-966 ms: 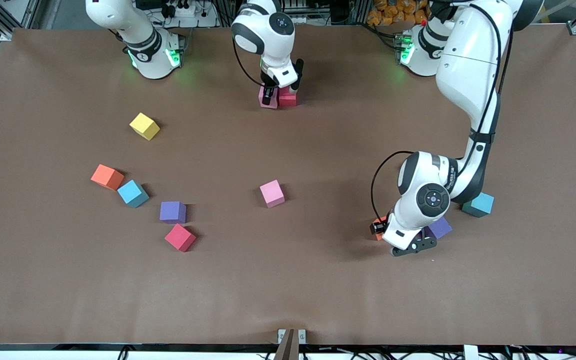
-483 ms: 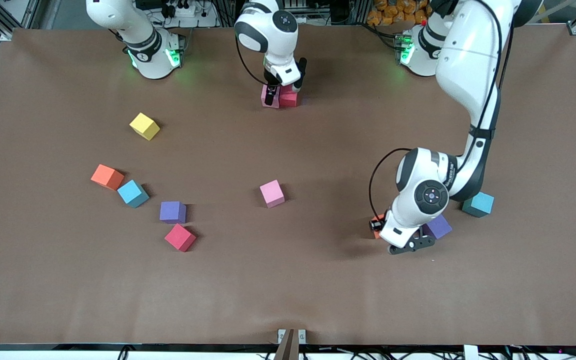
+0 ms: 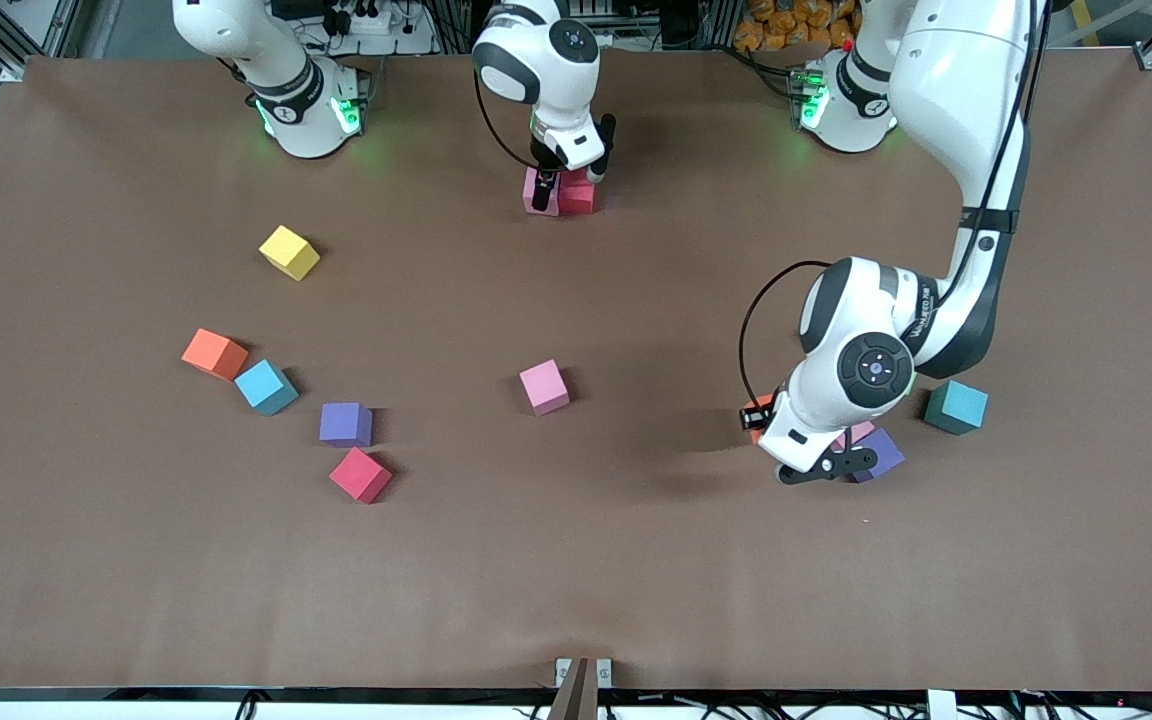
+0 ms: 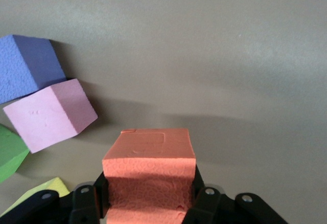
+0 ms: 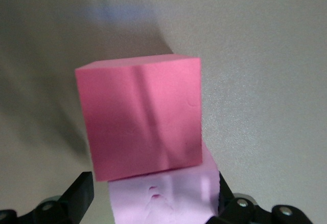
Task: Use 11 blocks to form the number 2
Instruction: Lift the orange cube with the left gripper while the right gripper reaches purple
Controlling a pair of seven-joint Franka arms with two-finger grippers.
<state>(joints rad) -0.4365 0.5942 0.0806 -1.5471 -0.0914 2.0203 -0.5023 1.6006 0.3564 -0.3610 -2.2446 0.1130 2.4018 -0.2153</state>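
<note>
The brown table (image 3: 576,560) carries the blocks scattered wide, with no number 2 formed yet beyond two cubes set side by side near the robots' bases. The left arm reaches out toward the front camera's side of the table, and the left gripper (image 4: 148,203) is closed on an orange block (image 4: 149,175) lifted off the surface, its jaws pressing two opposite faces. The right gripper (image 3: 564,180) stands with its jaws spread wide over a pink block (image 5: 163,201) that touches a red block (image 3: 577,195); it grips neither. Beneath the left gripper lie a purple block (image 4: 23,65) and a second pink block (image 4: 51,114) touching each other, with a green one (image 4: 10,152) and a yellow one (image 4: 38,193) just beside, and a teal block (image 3: 956,407) near them. Toward the right arm's end sit a yellow block (image 3: 289,252), an orange one (image 3: 214,353) touching a blue one (image 3: 265,386), a purple one (image 3: 345,423) and a red one (image 3: 360,474); a third pink block (image 3: 544,386) lies mid-table. The cubes look light, matte and slightly yielding, so they should grip well without slipping; flat opposite faces, squarely centred, seem the best hold.
</note>
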